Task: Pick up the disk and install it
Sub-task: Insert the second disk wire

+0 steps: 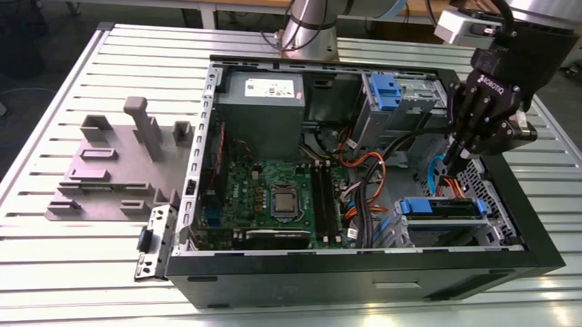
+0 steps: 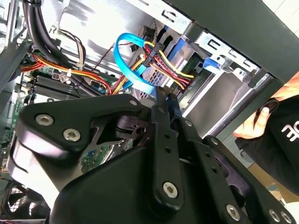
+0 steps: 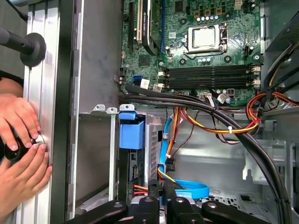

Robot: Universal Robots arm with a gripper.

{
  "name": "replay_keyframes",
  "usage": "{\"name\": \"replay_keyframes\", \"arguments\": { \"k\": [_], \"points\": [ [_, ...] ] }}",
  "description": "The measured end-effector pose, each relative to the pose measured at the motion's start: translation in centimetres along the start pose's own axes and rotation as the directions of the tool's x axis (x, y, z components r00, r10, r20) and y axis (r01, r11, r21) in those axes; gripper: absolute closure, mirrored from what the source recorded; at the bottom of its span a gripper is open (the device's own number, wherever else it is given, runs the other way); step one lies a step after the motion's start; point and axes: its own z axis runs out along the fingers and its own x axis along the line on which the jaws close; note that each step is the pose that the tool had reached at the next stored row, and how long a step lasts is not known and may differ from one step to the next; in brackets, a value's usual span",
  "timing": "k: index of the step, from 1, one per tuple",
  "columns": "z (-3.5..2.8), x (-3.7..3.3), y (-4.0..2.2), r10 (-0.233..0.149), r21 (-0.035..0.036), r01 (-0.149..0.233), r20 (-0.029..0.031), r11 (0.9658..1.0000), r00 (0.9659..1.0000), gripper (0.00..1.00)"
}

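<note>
Inside the open computer case, at the exterior view's right, the gripper hangs just above the drive bay, fingers nearly together (tips among the cables). The disk sits in that bay, blue rail outward. A person's hands rest on the table beside the case.

A black gripper is hanging inside an open computer case lying on a slatted metal table, its fingertips nearly together just above the orange and blue cables. A blue-railed disk is sitting in the bay below. A grey fixture is standing to the exterior view's left.
</note>
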Motion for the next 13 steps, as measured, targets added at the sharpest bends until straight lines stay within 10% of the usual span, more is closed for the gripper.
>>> {"name": "replay_keyframes", "arguments": {
  "k": [13],
  "points": [
    [0.41, 0.57, 1.06, -0.004, 0.0175, 0.004, 0.0007, 0.9998, 1.0000, 0.84]
  ]
}}
